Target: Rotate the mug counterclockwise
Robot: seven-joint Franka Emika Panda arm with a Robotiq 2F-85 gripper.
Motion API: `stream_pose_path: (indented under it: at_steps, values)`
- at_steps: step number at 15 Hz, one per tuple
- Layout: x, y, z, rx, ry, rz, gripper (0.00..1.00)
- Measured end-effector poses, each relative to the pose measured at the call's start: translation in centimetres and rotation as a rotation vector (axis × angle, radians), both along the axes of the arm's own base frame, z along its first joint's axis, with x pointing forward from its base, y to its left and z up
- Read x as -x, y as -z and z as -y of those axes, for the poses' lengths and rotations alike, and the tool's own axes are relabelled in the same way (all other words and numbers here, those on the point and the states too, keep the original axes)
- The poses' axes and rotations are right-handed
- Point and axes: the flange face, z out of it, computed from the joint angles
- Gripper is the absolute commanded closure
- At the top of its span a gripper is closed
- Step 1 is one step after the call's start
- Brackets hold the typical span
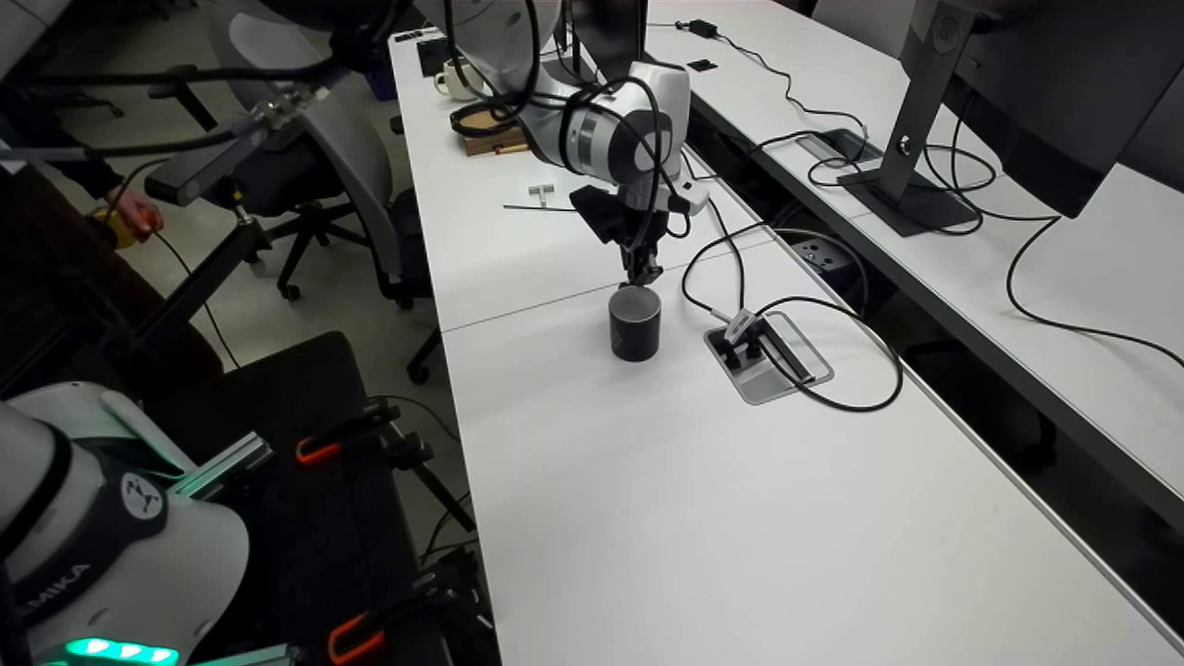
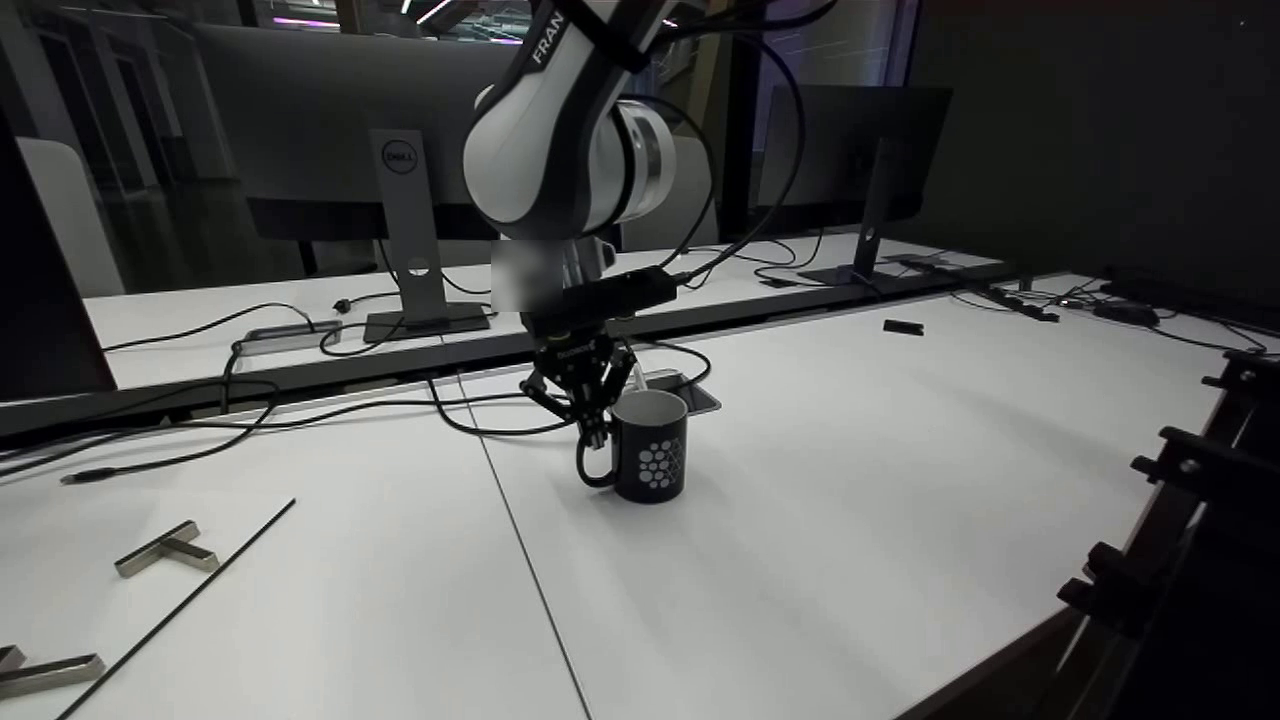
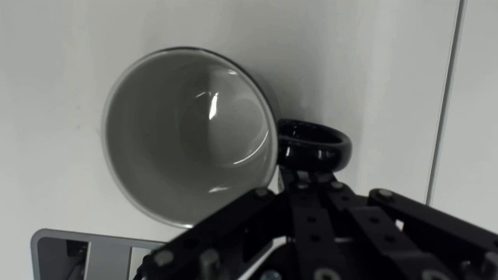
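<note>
The black 2-finger gripper [image 2: 595,437] has its jaws drawn together, with nothing visible between them. It sits just beside the glossy black loop handle [image 3: 317,155]; I cannot tell whether they touch. The handle belongs to the dark grey-black cylindrical mug [image 2: 650,455] with a pale interior, upright on the smooth white tabletop [image 2: 800,560]. It points towards the thin dark seam [image 3: 442,112]. Positioning looks done: 1 push against the handle from this side should turn the mug counterclockwise. How much rotation is complete cannot be settled here; probably some remains, then backing away.
</note>
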Motion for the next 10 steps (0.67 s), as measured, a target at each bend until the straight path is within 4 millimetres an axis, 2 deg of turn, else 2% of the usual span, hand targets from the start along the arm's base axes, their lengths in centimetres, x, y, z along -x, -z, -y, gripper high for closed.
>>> stream_pose_path:
  at_steps: [10]
  values:
    - [1.4,-1.0,-0.4,-0.018,-0.020,0.008,1.00]
